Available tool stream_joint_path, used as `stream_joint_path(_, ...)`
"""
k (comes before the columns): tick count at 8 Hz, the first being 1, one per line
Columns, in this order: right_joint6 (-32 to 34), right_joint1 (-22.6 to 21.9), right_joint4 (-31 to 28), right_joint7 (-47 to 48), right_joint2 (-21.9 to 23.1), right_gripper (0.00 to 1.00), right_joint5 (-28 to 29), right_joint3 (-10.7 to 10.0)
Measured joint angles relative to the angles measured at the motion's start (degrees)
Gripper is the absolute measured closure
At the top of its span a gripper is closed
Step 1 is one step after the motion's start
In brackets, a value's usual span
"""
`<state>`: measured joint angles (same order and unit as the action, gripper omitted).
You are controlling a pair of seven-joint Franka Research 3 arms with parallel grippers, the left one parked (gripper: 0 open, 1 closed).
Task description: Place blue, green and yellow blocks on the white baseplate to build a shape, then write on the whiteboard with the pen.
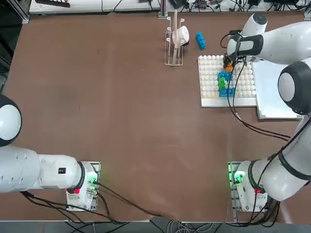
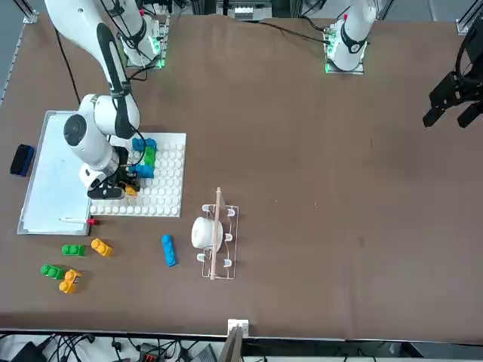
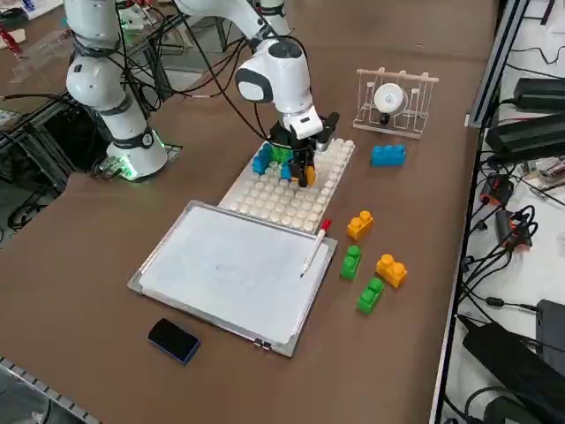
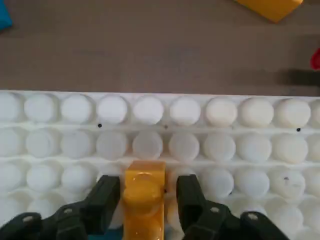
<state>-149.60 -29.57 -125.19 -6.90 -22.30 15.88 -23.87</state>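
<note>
Seen from the front camera, a dark eraser (image 2: 22, 160) lies farthest left, just beside the whiteboard (image 2: 53, 177). The pen (image 2: 75, 221) rests on the board's near edge, red end pointing toward the baseplate (image 2: 170, 177). In front of the board four loose blocks sit on the table in two pairs: green (image 2: 53, 271) beside yellow (image 2: 70, 280), then green (image 2: 73, 250) beside yellow (image 2: 101, 246).

Next comes the right gripper (image 2: 124, 185), pointing down over the plate's corner next to the board. Its fingers (image 4: 105, 192) stand open, one on each side of a yellow block (image 4: 144, 200) that sits on the plate's studs, two rows in from the edge. The wrist camera shows a thin gap between each finger and the block, so nothing is gripped.

Just beyond the gripper, a blue block (image 2: 143, 143) and a green block (image 2: 149, 157) are stacked together on the plate, touching each other, with more blue beside them. The remaining studs are bare.

Further right, one blue block (image 2: 167, 250) lies alone on the table, near the plate. Beside it stands a wire rack (image 2: 219, 264) holding a white cup (image 2: 205, 233).
</note>
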Motion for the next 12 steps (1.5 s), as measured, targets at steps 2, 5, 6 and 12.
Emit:
stream_joint_path(2,2.1,0.0,2.0,0.0,-0.2,0.00,0.1,-0.1)
stream_joint_path(5,8.3,0.2,6.9,0.2,0.6,0.00,0.7,-0.4)
stream_joint_path(6,11.5,0.4,9.7,0.8,0.8,0.00,0.8,-0.5)
stream_joint_path(12,19.8,0.1,28.4,20.3,-6.9,0.00,0.9,-0.1)
